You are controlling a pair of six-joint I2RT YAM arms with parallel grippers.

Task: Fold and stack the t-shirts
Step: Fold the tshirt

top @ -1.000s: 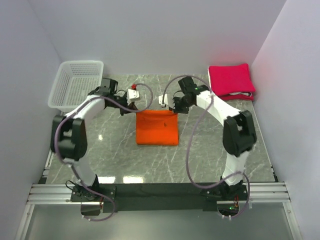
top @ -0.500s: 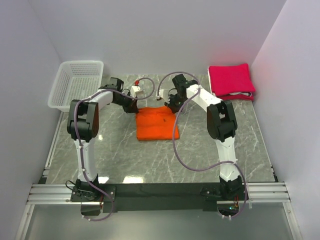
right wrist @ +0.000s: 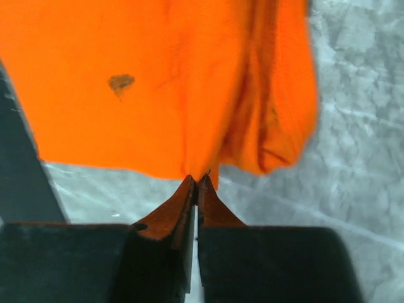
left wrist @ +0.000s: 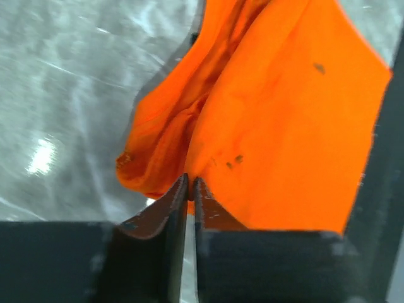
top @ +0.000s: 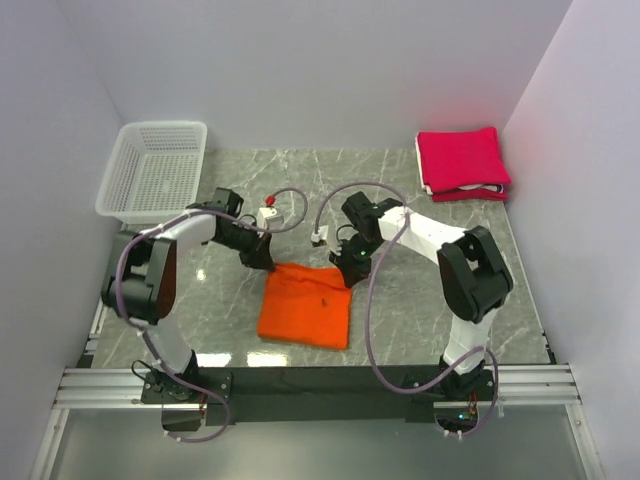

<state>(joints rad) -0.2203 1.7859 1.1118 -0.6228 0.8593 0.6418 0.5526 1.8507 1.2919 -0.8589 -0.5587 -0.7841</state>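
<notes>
Locate the orange t-shirt (top: pixel 305 315), folded and rumpled, flat at the near centre of the table (top: pixel 430 300). Note the left gripper (top: pixel 265 262) and right gripper (top: pixel 352 268), each pinched tight on its hem toward the table's far edge. Find the folded crimson-pink t-shirts (top: pixel 462 162) stacked at the table's far right corner.

The top camera is looking down from the near side, while both wrist cameras are staring closely at the shirt (top: pixel 305 305) that all three share.
</notes>
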